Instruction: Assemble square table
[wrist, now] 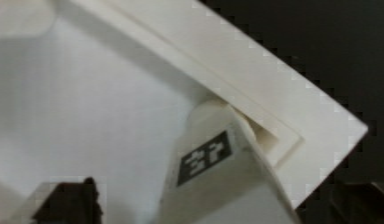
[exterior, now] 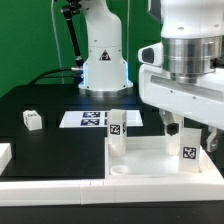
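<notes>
Slab and legs take up the near part of the black worktop point(exterior: 50, 100). The square slab point(exterior: 150, 160) lies flat with its raised rim upward, close to the camera in the exterior view. A white border rail point(exterior: 60, 186) runs along the worktop edge in front of it.

Three legs stand upright on the slab. The left leg point(exterior: 116, 125) is at the far corner on the exterior view's left, its black-and-white tag facing the camera. The right leg point(exterior: 188, 150) is toward the exterior view's right, also showing a tag.

The end effector point(exterior: 190, 132) hangs directly over the right leg, with one dark finger on each side of it. The jaws stand wide apart and grasp nothing, and a gap shows between each finger and the leg.

The wrist view confirms this. The end effector point(wrist: 221, 205) spans the tagged right leg point(wrist: 221, 160), and its fingertips point(wrist: 68, 200) sit well clear of the leg's sides. In that view the leg sits in a corner of the square slab point(wrist: 100, 100), close against the rim where two sides meet. Whether it is fully seated in a socket cannot be told.

A fourth, loose leg point(exterior: 32, 120) lies on the worktop well apart from the slab, toward the exterior view's left. The marker board point(exterior: 88, 119) lies flat between the loose leg and the left leg, just behind the slab. The arm base point(exterior: 103, 60) stands at the back of the worktop, beyond the marker board.
</notes>
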Action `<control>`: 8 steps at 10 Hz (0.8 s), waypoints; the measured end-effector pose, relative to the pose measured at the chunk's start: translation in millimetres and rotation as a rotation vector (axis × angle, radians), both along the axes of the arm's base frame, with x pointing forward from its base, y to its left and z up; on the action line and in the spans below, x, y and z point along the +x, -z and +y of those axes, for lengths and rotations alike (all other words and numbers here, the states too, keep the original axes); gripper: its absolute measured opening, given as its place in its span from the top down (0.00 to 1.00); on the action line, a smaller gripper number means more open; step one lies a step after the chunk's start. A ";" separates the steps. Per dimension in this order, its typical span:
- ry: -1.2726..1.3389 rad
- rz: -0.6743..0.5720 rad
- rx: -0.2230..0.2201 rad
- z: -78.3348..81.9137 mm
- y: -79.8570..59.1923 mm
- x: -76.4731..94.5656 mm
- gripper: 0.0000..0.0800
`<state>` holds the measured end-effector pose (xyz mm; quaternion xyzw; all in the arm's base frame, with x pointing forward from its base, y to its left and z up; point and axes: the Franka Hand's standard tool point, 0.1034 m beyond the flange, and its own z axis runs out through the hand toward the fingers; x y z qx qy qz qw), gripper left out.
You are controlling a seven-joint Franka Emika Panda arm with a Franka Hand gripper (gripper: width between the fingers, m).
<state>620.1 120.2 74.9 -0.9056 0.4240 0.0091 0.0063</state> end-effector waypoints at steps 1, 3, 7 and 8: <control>-0.227 -0.016 -0.050 5.1 -0.2 0.8 0.19; -0.503 -0.047 -0.078 12.1 -0.6 5.2 0.19; -0.400 -0.048 -0.076 8.7 -0.4 5.7 0.45; -0.334 -0.049 -0.077 7.5 -0.3 5.9 0.64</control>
